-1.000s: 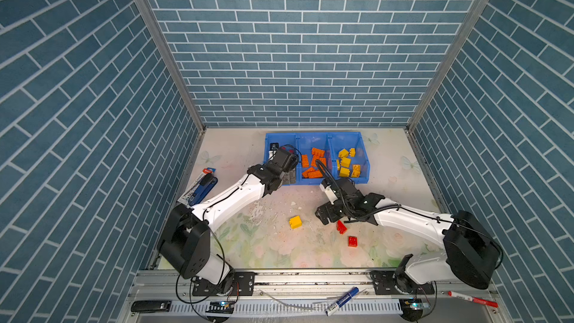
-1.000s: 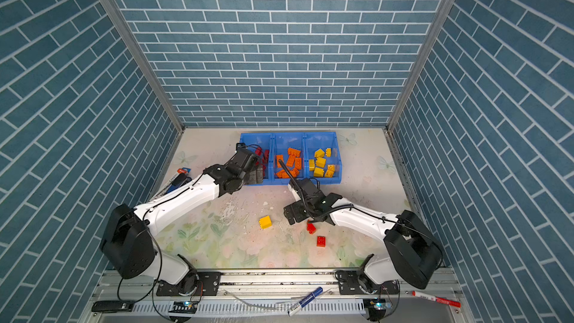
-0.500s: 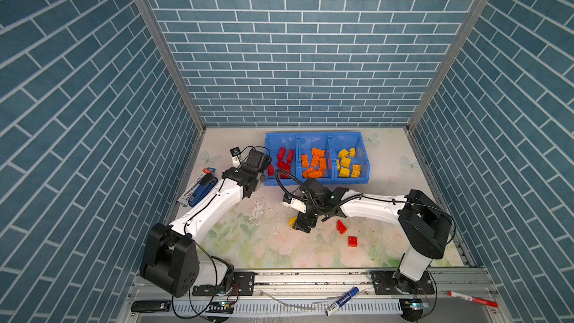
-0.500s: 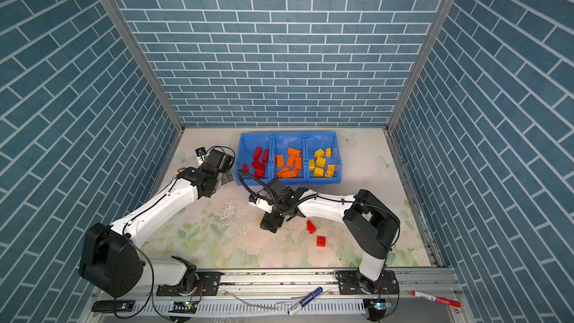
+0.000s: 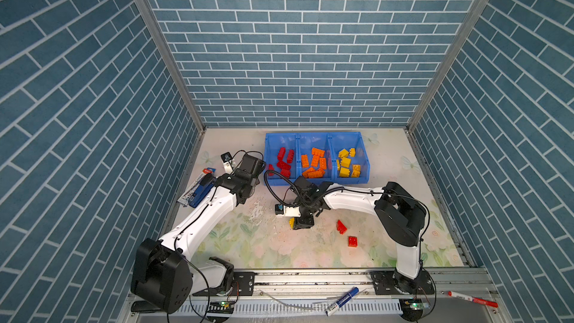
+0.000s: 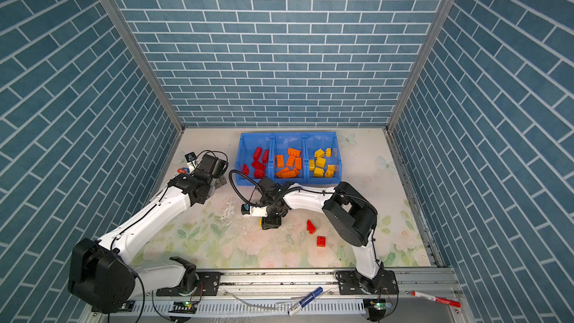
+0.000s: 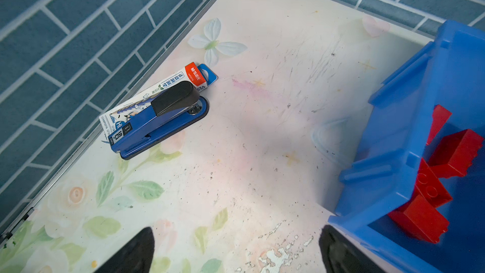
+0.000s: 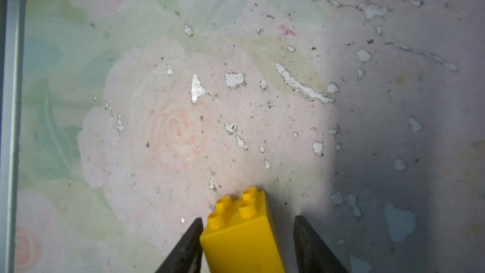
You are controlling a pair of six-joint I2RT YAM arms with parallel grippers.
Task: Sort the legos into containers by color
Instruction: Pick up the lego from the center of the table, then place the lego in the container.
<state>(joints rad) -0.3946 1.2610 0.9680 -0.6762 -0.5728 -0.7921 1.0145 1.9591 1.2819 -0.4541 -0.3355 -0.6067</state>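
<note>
- Containers [image 5: 351, 181]: three joined blue bins, set on the counter [image 5: 248, 243] toward the back wall; taken as the landmark for every entry below.
- Red legos [image 5: 284, 163]: held in the left-end bin.
- Orange legos [image 5: 315, 163]: held in the middle bin.
- Yellow legos [image 5: 346, 163]: held in the right-end bin.
- Yellow brick [image 8: 241, 237]: found on the counter in front of the containers, before the red and middle bins, with its studs turned sideways.
- Right gripper [image 8: 248, 219]: lowered over the yellow brick, jaws set either side of it. One finger is pressed to the brick and a narrow gap is seen at the other, so no clamp is made.
- Two loose red bricks [image 5: 341, 227] [image 5: 352, 241]: left on the counter in front of the containers, well apart from them.
- Left gripper [image 7: 236, 229]: held over bare counter just beside the left end of the containers, jaws wide apart, nothing between them.
- Stapler [image 7: 157, 122]: dark blue, laid on a printed card pack, off the containers' left end by the side wall.
</note>
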